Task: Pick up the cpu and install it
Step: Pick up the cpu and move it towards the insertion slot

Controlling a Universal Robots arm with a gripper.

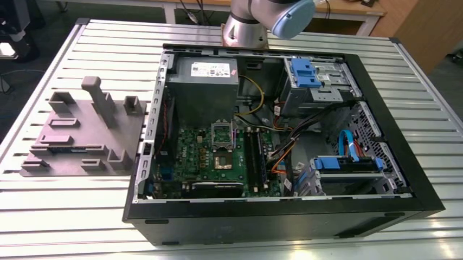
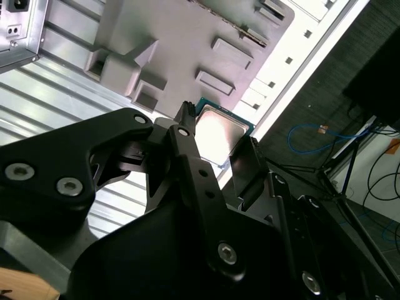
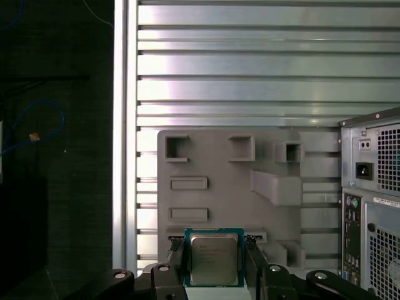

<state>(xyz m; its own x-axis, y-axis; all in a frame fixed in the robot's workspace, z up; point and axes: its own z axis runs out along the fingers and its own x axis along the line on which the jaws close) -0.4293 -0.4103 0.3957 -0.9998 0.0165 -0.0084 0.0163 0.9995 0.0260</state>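
The gripper (image 3: 214,251) is pinching the cpu (image 3: 214,259). In the first wrist view its two black fingers (image 3: 176,253) stand one at each side of the chip and touch its pale green rim, w/ the shiny silver top facing the camera. In the second wrist view the cpu (image 2: 220,132) sits the same way in the gripper (image 2: 219,139), one finger (image 2: 247,160) against each of two opposite edges, and the metal top reflects light.

Behind the held chip, in both wrist views, lies a grey tray (image 3: 219,162) w/ several pockets and blocks, resting on the ribbed metal table (image 3: 250,62). The chip does not touch the tray.

In the exterior view the tray (image 1: 72,135) is at the exterior view's left, just beside the open computer case (image 1: 405,179). The arm (image 1: 250,27) enters at the upper middle of the frame, behind the case. Inside the case, approx. in the lower middle, is a green board (image 1: 190,162) w/ a square socket (image 1: 223,161), its metal frame lifted up.
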